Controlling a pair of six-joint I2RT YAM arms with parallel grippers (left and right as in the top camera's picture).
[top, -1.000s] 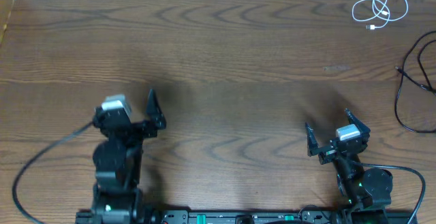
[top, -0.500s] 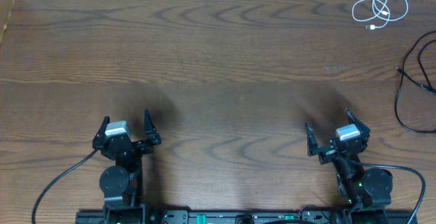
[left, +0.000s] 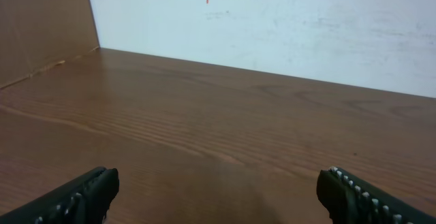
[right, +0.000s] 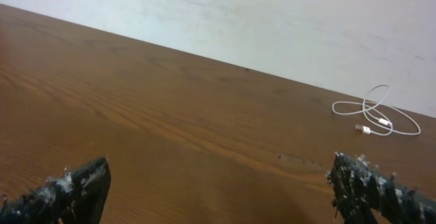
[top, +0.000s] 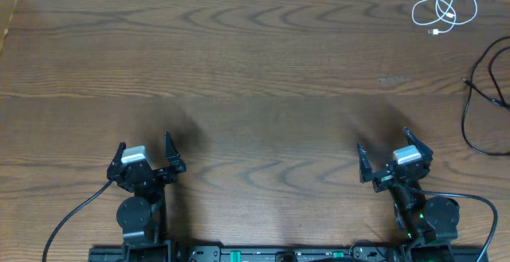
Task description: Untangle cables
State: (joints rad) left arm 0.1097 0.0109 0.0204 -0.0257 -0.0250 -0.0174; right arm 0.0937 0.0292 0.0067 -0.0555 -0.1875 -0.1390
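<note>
The white cable (top: 443, 10) lies loosely coiled at the table's far right corner; it also shows small in the right wrist view (right: 376, 115). The black cable (top: 484, 103) lies in a loop at the right edge, apart from the white one. My left gripper (top: 144, 145) is open and empty near the front left; its fingers frame bare wood in the left wrist view (left: 218, 197). My right gripper (top: 382, 146) is open and empty near the front right, far short of both cables; the right wrist view (right: 218, 193) shows its fingers spread.
The wooden table (top: 255, 79) spans the view, with a white wall beyond its far edge (left: 272, 20). A brown board (left: 41, 26) stands at the table's left side. Thick black arm wires trail near both bases (top: 76, 214).
My left arm has drawn back toward its base and come down somewhat at the front left. The right arm and both cables have not moved.
</note>
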